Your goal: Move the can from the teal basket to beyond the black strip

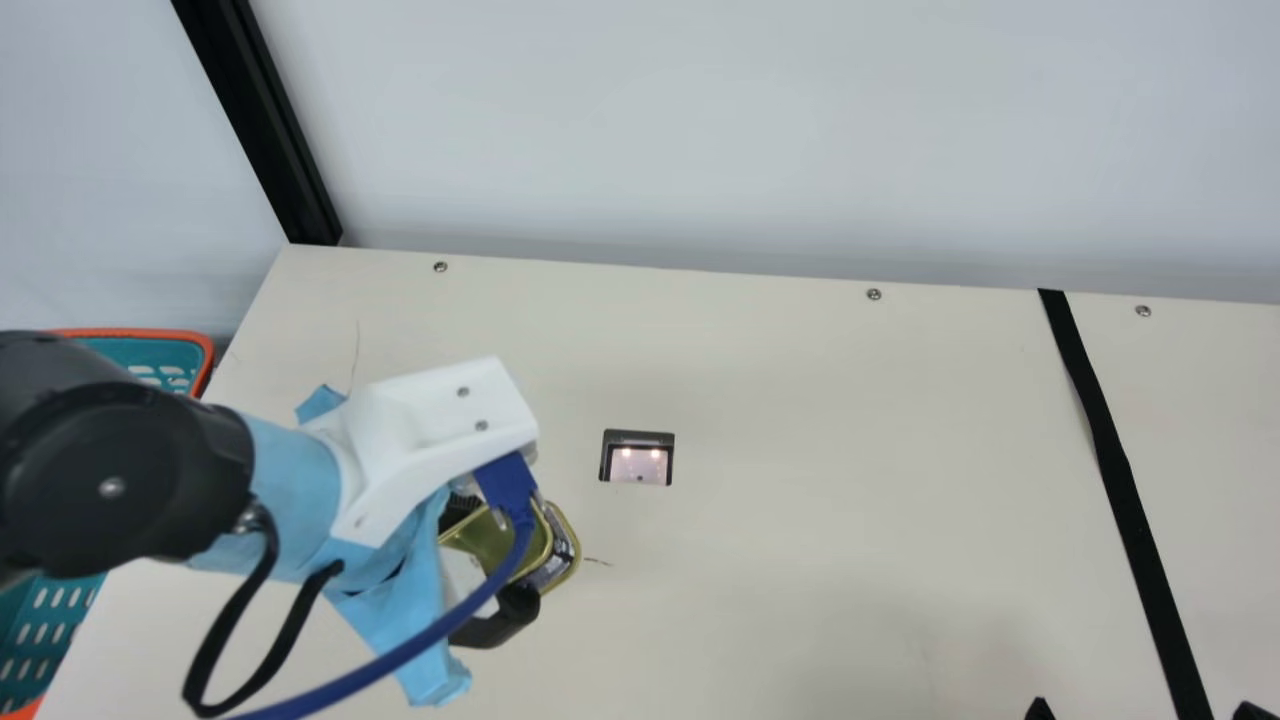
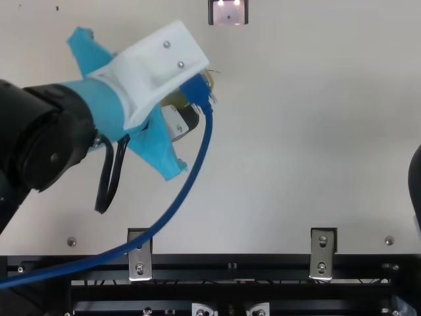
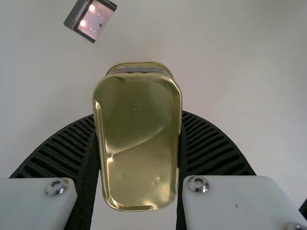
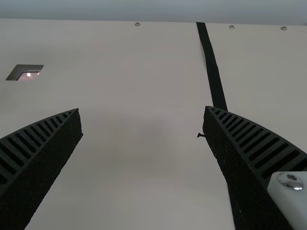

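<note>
Gold can (image 3: 138,141) pinched in the left gripper (image 1: 512,553), on the basket side of the strip

The can is over the cream table (image 1: 800,450), out of the teal basket (image 1: 208,362) and well apart from the black strip (image 1: 1125,480). In the left wrist view its flat, shiny face is toward the camera, and the 2 ribbed fingers press on its 2 long sides. The main view has it tilted, partly behind a blue cable (image 1: 440,625).

Near the can, a small dark-framed window (image 1: 640,465) with 2 bright spots is set in the table. The left gripper carries a white bracket (image 1: 440,420) and light blue wrapping (image 1: 395,620).

The basket, with its orange rim, is at the main view's left edge, partly behind the left arm. On the other side, the right gripper (image 1: 1146,710) has its jaws spread wide with nothing between them; its 2 tips are at the main view's bottom edge, on either side of the strip. Along the table's far edge are 3 screws (image 1: 874,294), and a black post (image 1: 260,120) rises at the far left corner.
</note>
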